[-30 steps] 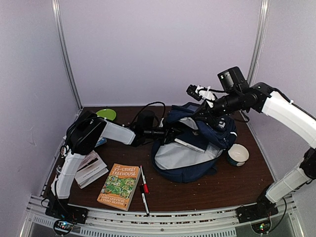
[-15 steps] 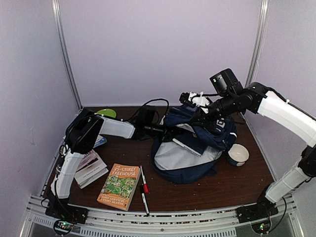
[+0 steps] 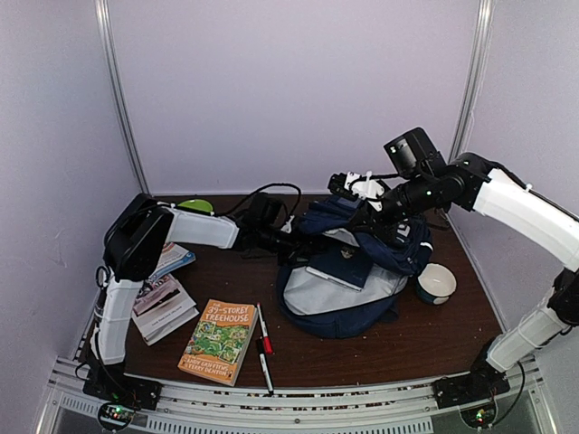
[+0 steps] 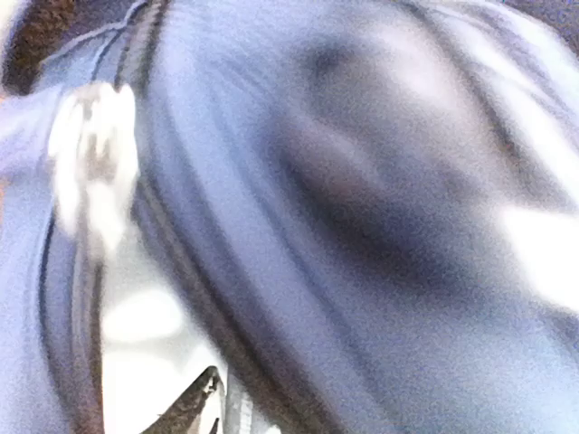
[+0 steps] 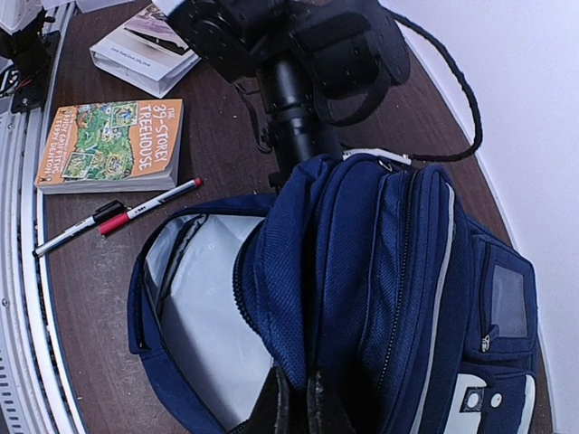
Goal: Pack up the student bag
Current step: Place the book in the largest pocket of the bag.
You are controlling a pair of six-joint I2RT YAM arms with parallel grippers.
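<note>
The student bag (image 3: 348, 289), navy with pale grey lining (image 5: 213, 307), lies open mid-table. My right gripper (image 5: 294, 402) is shut on the edge of its top flap and holds that flap up. A flat dark notebook (image 3: 339, 268) with a pale edge lies in the bag's mouth. At the bag's left rim is my left gripper (image 3: 288, 237). Its wrist view is a blur of blue fabric. One fingertip (image 4: 201, 402) shows well left of centre with nothing gripped, so the jaws look open.
An orange paperback (image 3: 218, 341) lies front left, with a red pen (image 3: 263, 330) and a black pen (image 3: 264, 366) beside it. White booklets (image 3: 163, 307) sit at the left edge, a green object (image 3: 194, 209) at back left, a cup (image 3: 436, 283) right of the bag.
My left arm has drawn back leftward out of the bag's mouth and its jaws have widened. The dark notebook now rests inside. The right gripper shifted slightly left, still holding the flap.
</note>
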